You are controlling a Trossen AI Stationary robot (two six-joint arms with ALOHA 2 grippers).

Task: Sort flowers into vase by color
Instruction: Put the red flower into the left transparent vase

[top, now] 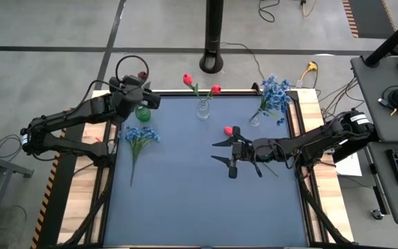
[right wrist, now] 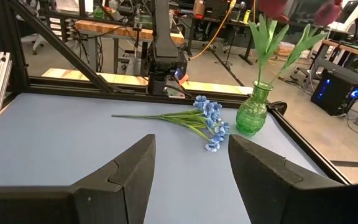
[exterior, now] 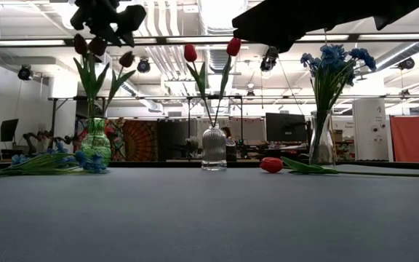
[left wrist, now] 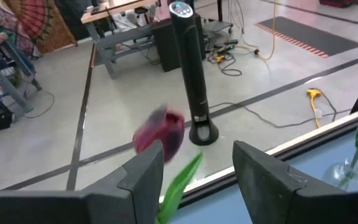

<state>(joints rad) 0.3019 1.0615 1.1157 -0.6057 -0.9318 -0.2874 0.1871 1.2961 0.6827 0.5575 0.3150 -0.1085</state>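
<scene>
Fingers of my left gripper [left wrist: 194,171] stand apart above the green vase [top: 143,113], a maroon bloom [left wrist: 160,132] between them. Right gripper [top: 221,152], parted, empty, flanks the fallen red tulip [top: 229,130], stem pointing toward that arm.

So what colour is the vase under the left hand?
Green: the round-bellied glass vase is clearest in the right wrist view.

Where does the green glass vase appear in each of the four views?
High view: green vase at far left, under the left end effector.
Low view: at left.
Left wrist view: not visible.
Right wrist view: at right.
Shared landmark: loose blue flower bunch lying beside it.
</scene>
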